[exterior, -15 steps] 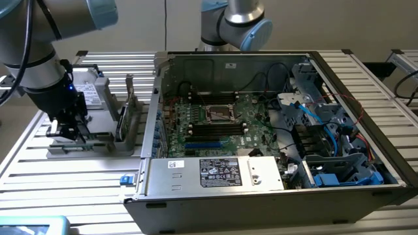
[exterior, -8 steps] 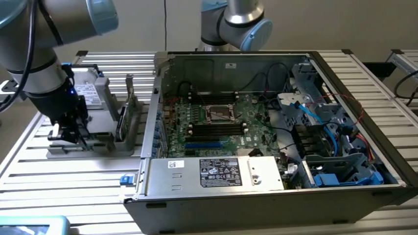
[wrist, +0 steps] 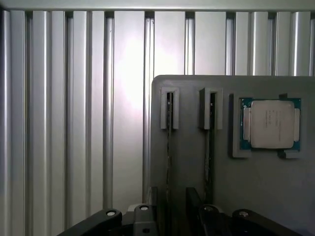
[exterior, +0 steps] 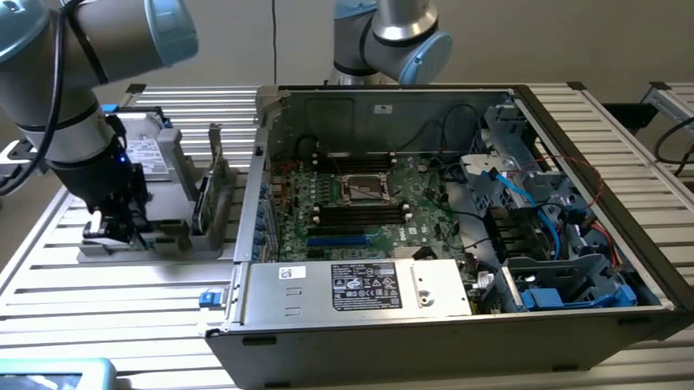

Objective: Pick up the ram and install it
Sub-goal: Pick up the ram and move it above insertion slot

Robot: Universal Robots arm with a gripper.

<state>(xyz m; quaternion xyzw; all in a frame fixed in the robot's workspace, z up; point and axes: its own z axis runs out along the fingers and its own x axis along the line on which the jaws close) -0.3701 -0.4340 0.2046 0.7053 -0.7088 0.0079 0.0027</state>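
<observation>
Just over the tray [wrist: 256, 187], the gripper [wrist: 172, 214] hangs with jaws spread and empty, straddling the ram [wrist: 169, 147]. The ram stands on edge in its slot, its long axis running straight out from between the fingers. A second stick [wrist: 211, 142] stands beside it.

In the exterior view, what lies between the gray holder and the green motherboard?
The computer case's upright metal side wall stands between the gray holder and the motherboard, as the exterior view shows.
</observation>
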